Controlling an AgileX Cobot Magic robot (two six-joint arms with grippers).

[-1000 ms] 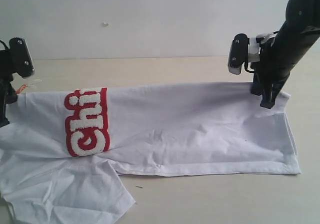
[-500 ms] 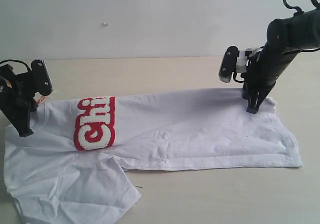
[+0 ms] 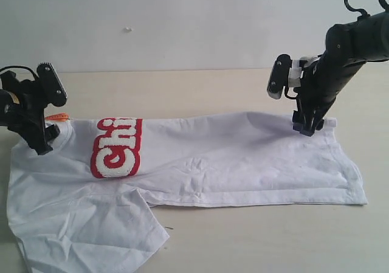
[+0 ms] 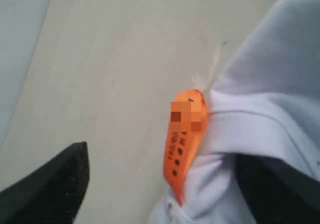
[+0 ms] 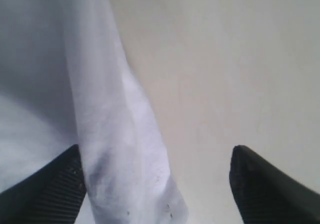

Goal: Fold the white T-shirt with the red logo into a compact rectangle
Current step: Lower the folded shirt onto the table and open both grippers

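Observation:
The white T-shirt [image 3: 231, 157] lies lengthwise across the table, folded into a long band. Its red-outlined logo [image 3: 117, 147] faces up near the left end, and one sleeve [image 3: 91, 230] is spread toward the front left. The orange neck tag [image 3: 56, 116] sticks out at the collar. My left gripper [image 3: 44, 140] hovers at the collar, open; the tag [image 4: 185, 139] and bunched collar cloth [image 4: 270, 84] lie between its fingers [image 4: 55, 184]. My right gripper [image 3: 307, 127] stands open over the hem's far corner, and a fold of cloth [image 5: 110, 114] lies by one finger [image 5: 47, 194].
The beige table [image 3: 200, 90] runs back to a pale wall [image 3: 182, 24]. A small dark speck [image 3: 168, 228] lies on the table near the front sleeve.
The shirt was dragged to the right by the left gripper. Both grippers have now moved down with their jaws apart, and the orange tag shows at the collar.

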